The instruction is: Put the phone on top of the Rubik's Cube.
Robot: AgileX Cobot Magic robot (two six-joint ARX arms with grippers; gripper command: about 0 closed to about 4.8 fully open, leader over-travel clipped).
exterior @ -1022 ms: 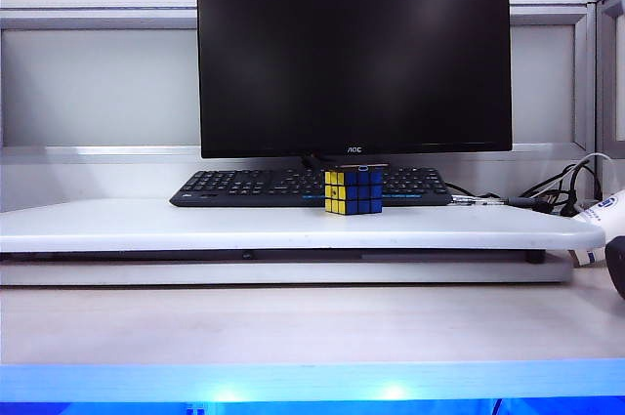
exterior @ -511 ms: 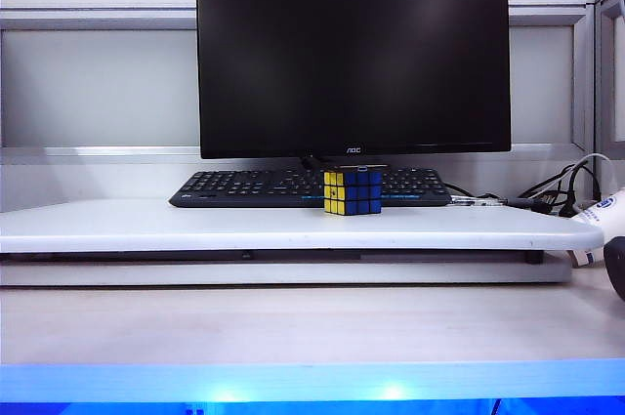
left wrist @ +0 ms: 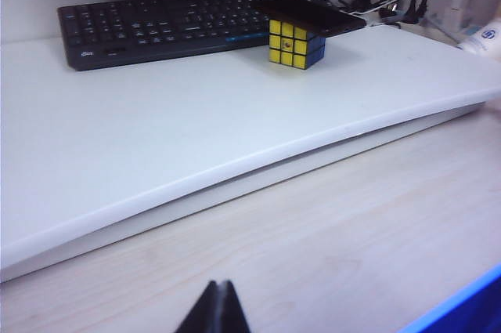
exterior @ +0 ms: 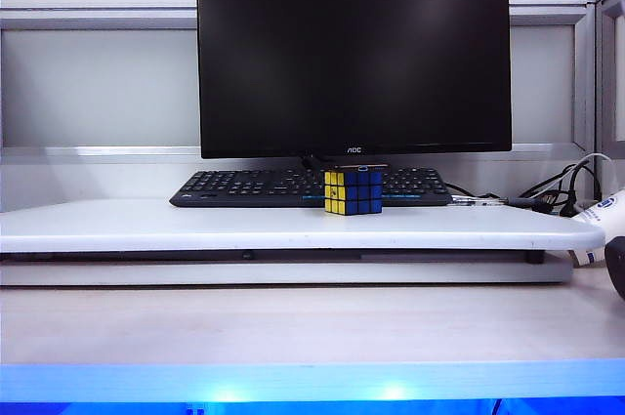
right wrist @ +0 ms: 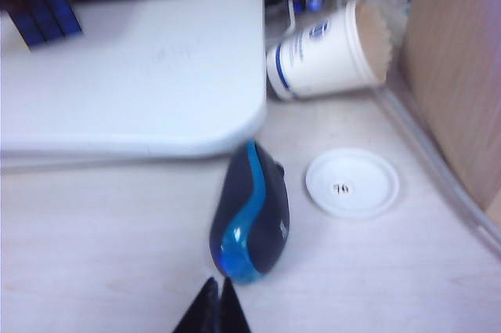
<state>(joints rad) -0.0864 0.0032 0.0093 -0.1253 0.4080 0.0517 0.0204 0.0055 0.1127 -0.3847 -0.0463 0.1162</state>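
While both jaws stay shut, phone [left wrist: 313, 14] lies flat atop Rubik's Cube [left wrist: 296, 41].

1. Table [exterior: 293, 322]: pale wood grain, with a white raised board [exterior: 195, 225] lying on it.
2. On the board: black keyboard [exterior: 254, 186], and the Rubik's Cube [exterior: 353, 191] in front of it.
3. On the table off my right side: blue-black mouse [right wrist: 250, 219], tipped paper cup [right wrist: 329, 55], white lid [right wrist: 351, 184].

Even, bright light is spread across all views, a blue glow is cast along the counter [exterior: 312, 381] edge, and the right wrist view is blurred.
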